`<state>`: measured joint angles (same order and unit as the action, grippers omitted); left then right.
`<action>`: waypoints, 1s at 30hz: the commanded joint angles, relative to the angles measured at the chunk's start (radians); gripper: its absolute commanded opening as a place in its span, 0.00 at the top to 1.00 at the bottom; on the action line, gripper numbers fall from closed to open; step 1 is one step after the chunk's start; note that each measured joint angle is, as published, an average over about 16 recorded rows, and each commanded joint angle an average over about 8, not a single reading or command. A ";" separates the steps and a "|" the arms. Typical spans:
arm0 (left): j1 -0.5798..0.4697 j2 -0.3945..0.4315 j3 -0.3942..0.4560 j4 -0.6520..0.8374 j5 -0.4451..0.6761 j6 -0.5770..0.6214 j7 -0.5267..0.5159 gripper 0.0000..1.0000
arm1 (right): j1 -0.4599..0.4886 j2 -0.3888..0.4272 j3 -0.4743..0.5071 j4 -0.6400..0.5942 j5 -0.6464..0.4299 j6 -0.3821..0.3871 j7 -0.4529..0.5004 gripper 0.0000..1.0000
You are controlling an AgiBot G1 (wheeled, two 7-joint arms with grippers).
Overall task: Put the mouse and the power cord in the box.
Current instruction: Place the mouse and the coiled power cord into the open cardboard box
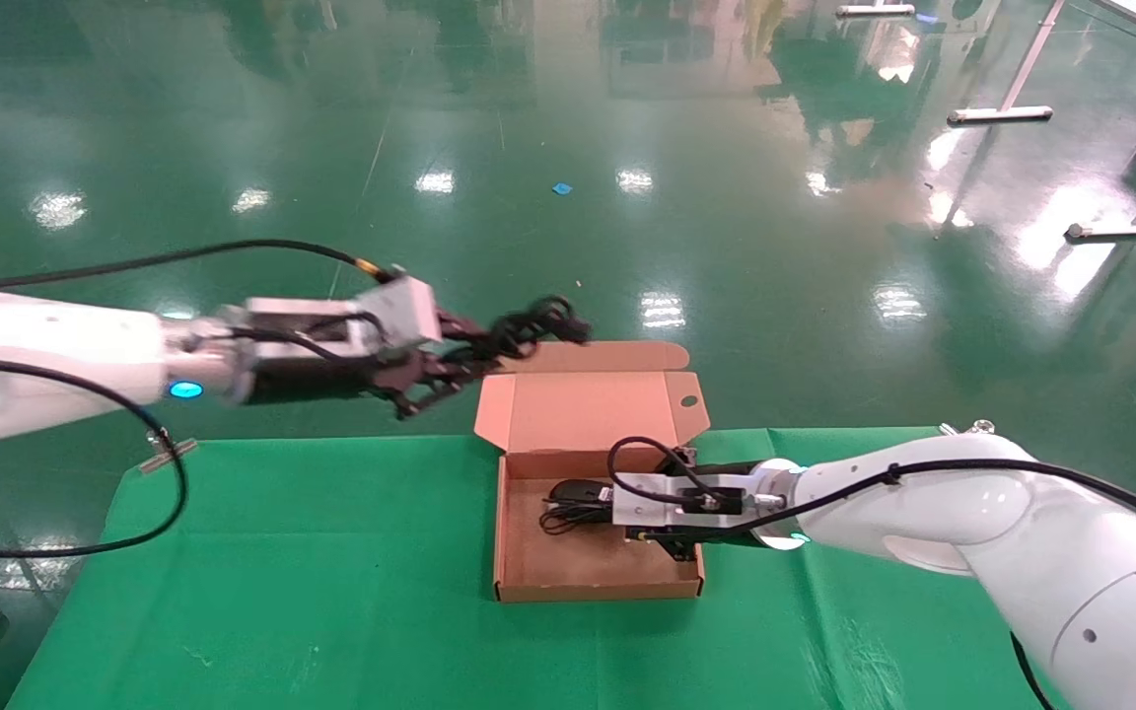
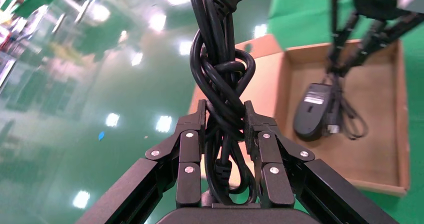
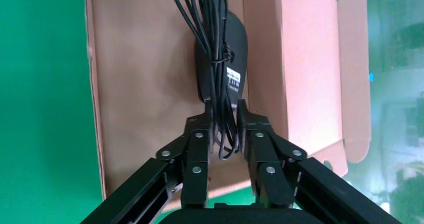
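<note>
Power cord — knotted black bundle, was clamped between the left gripper pads, which were closed on the bundle's middle, plug end sticking out past the fingers. In the head view that gripper held it in the air, just left of the box and by the raised lid, not yet over the tray. Right gripper was inside the box, fingers pinched on the mouse's thin cable, w/ the mouse lying on the box floor just beyond the fingertips. Cord looked soft, floppy, fairly light; loose loops would likely sag & catch the box wall. Best hold prob. at the knot — where it was already gripped. Mouse is rigid, smooth; its cable gives a poorer hold than the body.
</note>
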<state>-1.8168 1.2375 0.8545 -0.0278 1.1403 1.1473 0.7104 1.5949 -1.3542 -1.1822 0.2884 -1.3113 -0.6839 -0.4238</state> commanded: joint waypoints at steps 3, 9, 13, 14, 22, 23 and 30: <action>0.018 0.051 0.023 -0.010 0.033 -0.018 0.030 1.00 | 0.012 0.008 0.007 -0.033 0.024 0.000 -0.029 0.00; 0.072 0.115 0.053 -0.056 0.069 -0.080 0.049 1.00 | 0.075 0.048 0.032 -0.103 0.055 -0.028 -0.112 0.00; 0.136 0.131 0.083 -0.151 0.085 -0.138 0.026 1.00 | 0.124 0.097 0.039 -0.132 0.058 -0.061 -0.197 0.00; 0.153 0.133 0.093 -0.178 0.089 -0.155 0.014 1.00 | 0.134 0.110 0.039 -0.136 0.057 -0.071 -0.219 0.00; 0.250 0.135 0.196 -0.314 0.103 -0.285 -0.162 0.86 | 0.162 0.178 0.049 -0.168 0.068 -0.138 -0.335 0.00; 0.255 0.136 0.209 -0.322 0.105 -0.296 -0.184 0.74 | 0.163 0.180 0.051 -0.171 0.071 -0.144 -0.342 0.00; 0.269 0.138 0.260 -0.352 0.123 -0.340 -0.248 0.00 | 0.170 0.187 0.060 -0.186 0.084 -0.160 -0.363 0.00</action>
<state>-1.5521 1.3744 1.1020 -0.3713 1.2585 0.8187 0.4764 1.7626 -1.1702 -1.1240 0.1066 -1.2299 -0.8398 -0.7818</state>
